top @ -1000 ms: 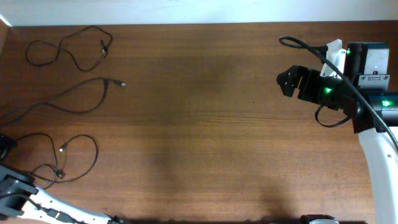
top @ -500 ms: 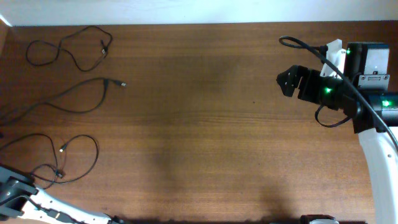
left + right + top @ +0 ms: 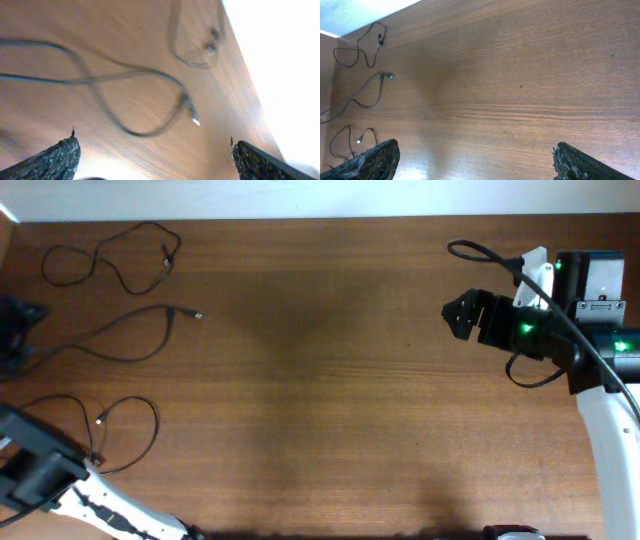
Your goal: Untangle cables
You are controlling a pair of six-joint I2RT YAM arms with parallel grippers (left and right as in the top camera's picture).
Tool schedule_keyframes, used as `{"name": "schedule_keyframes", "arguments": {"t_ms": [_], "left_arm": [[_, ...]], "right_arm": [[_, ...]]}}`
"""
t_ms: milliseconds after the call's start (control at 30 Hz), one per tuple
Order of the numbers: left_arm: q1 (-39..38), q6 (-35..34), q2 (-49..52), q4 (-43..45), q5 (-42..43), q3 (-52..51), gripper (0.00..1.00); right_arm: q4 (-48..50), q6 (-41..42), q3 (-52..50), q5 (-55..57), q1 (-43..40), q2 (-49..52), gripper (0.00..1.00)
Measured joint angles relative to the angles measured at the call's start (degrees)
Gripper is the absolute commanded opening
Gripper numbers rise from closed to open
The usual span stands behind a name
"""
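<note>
Lying apart on the left of the bench (image 3: 300, 380), the near cable (image 3: 156, 428), middle cable (image 3: 172, 309) and far cable (image 3: 165, 260) look thin, light and floppy, so a plug end seems best to pinch. The left end effector (image 3: 20, 335), beside them, and the right end effector (image 3: 458, 312), far off, are both wide open and empty.

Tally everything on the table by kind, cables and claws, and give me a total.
Thin black cables: 3, lying apart: far cable, middle cable, near cable
Claws: 2, both open and holding nothing: left claw, right claw
Total: 5
</note>
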Motion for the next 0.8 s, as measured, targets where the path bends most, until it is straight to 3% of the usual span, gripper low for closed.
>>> {"name": "schedule_keyframes", "arguments": {"t_ms": [267, 633, 800], "left_arm": [[-17.8, -0.2, 0.0, -5.0, 0.9, 0.0, 0.99], [-49.7, -0.2, 0.0, -3.8, -19.4, 0.0, 0.99], [-58.6, -0.2, 0.0, -3.6, -27.8, 0.0, 0.99]], "right_arm": [[-5.1, 0.0, 0.0, -0.4, 0.0, -4.4, 0.98], [-21.9, 0.0, 0.0, 3.4, 0.0, -18.4, 0.99], [-25.8, 0.0, -0.1, 8.7, 0.0, -27.7, 0.99]]}}
